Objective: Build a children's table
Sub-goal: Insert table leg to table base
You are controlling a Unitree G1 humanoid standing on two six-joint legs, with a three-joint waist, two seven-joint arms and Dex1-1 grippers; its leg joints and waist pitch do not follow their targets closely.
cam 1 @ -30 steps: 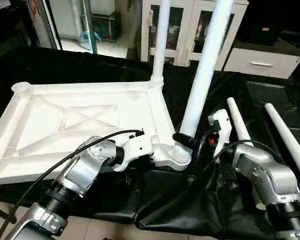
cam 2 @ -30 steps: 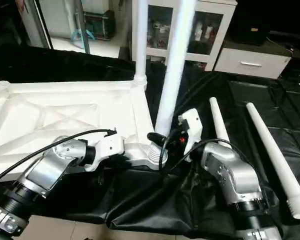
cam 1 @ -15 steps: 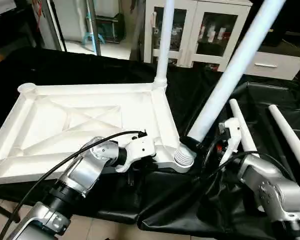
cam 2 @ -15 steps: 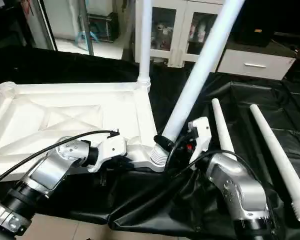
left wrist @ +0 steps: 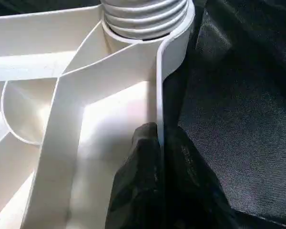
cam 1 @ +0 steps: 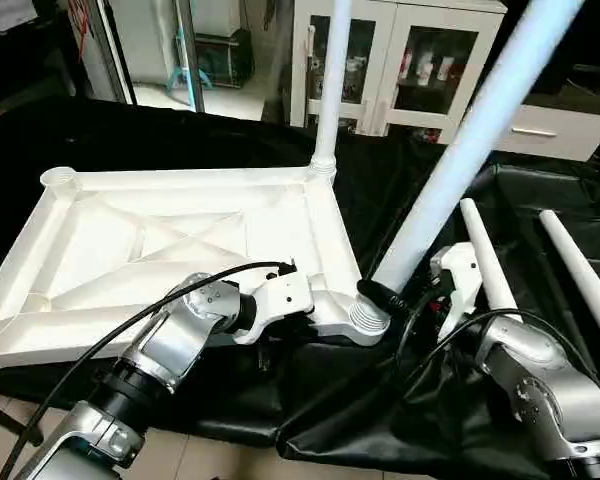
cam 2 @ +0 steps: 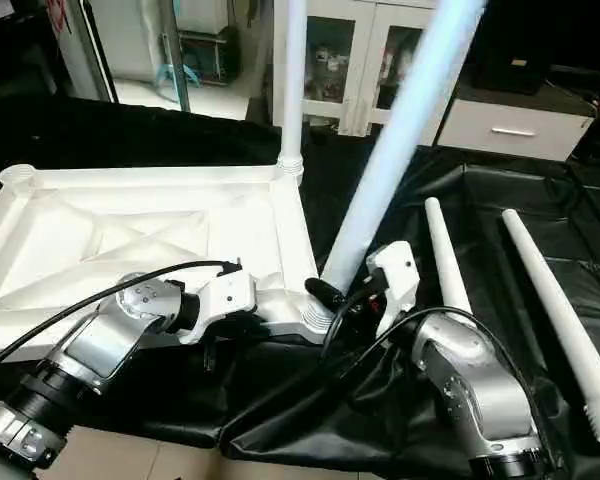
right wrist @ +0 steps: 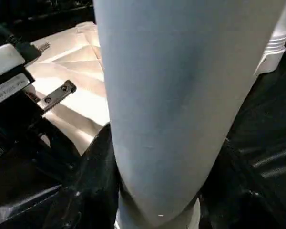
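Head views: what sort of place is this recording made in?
Probably an indoor workroom or lab, not a home. The tabletop lies on a bench draped in black cloth. Behind stand a white glass-door cabinet holding small items and a drawer unit, with a tiled floor below.

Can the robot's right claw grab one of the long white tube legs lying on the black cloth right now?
Probably not: the right claw is shut around the tilted white tube leg. The loose legs lie close beside that arm.
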